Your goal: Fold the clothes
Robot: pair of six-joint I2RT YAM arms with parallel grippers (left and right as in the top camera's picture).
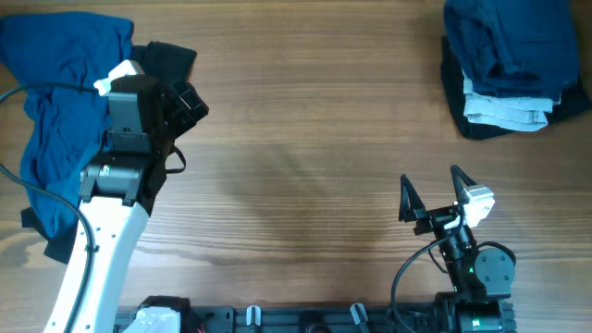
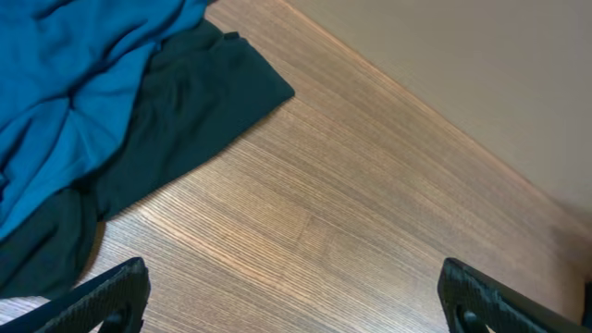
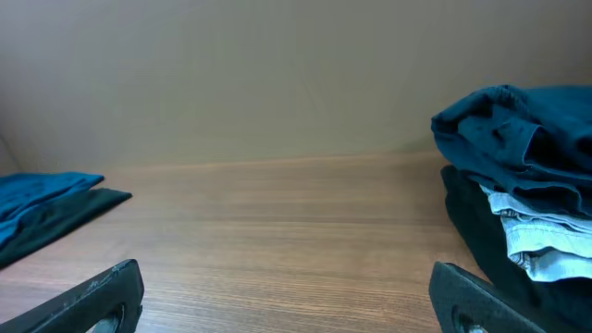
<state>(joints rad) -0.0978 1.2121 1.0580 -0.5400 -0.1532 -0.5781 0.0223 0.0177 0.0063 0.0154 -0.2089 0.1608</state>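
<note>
Jaws wide and empty on both: left arm beside rumpled blue clothes, right arm (near the tabletop front) facing a folded stack.

Table middle open between crumpled blue garment left and folded stack right

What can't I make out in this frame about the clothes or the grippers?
- Black garment: overhead, the left arm covers most of it.
- Blue garment: cut off by the left edge, overhead and left wrist.
- Stack of clothes: cut by the top and right edges overhead; number of pieces unclear.
- Left gripper: left wrist shows only fingertips, apart.
</note>
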